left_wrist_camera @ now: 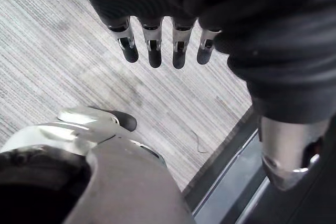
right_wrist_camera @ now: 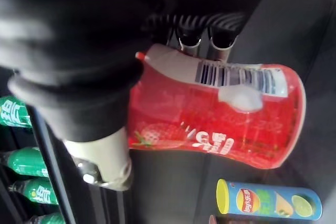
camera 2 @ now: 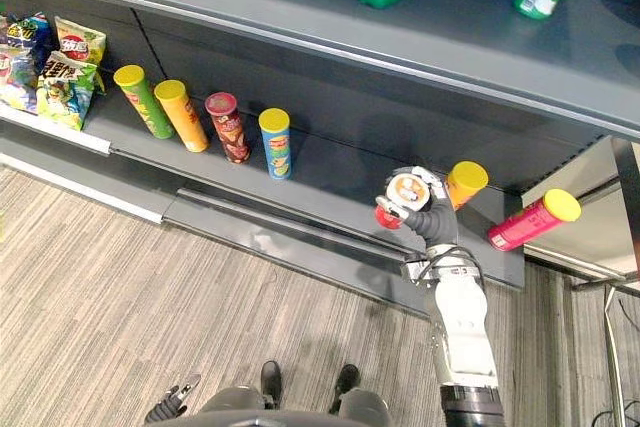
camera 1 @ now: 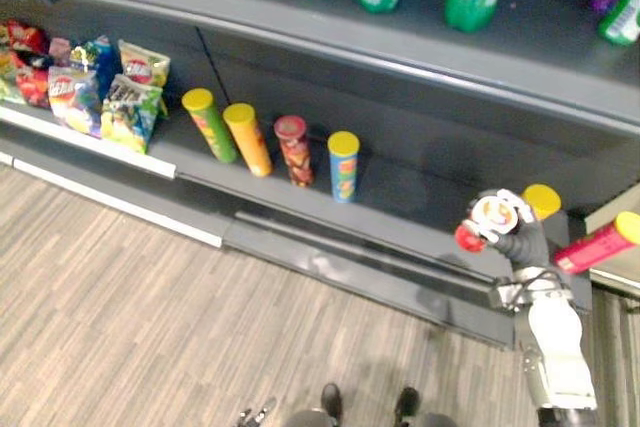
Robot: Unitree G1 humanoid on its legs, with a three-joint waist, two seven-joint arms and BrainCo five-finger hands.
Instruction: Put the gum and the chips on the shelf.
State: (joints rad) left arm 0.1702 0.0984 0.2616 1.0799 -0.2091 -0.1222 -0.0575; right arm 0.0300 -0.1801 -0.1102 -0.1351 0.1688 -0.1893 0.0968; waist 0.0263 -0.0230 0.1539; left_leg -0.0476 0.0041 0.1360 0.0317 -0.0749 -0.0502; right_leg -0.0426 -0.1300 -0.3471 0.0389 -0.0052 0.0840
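The robot's right hand (camera 2: 432, 217) is over the lower shelf (camera 2: 330, 175), fingers (right_wrist_camera: 189, 36) and thumb clamped round a red gum tub (right_wrist_camera: 226, 124) with a white lid, held roughly upright. Whether the tub touches the shelf cannot be told. An orange chips can (camera 2: 465, 185) stands just beside the hand, and a pink can (camera 2: 530, 222) stands at the shelf's right end. The left hand (left_wrist_camera: 154, 50) hangs above the floor, fingers straight and slightly apart, holding nothing.

Likely risks: let go before it stands firmly, the rounded tub could roll off the shelf's front edge — or the hand, pulling back, could knock over the orange chips can.
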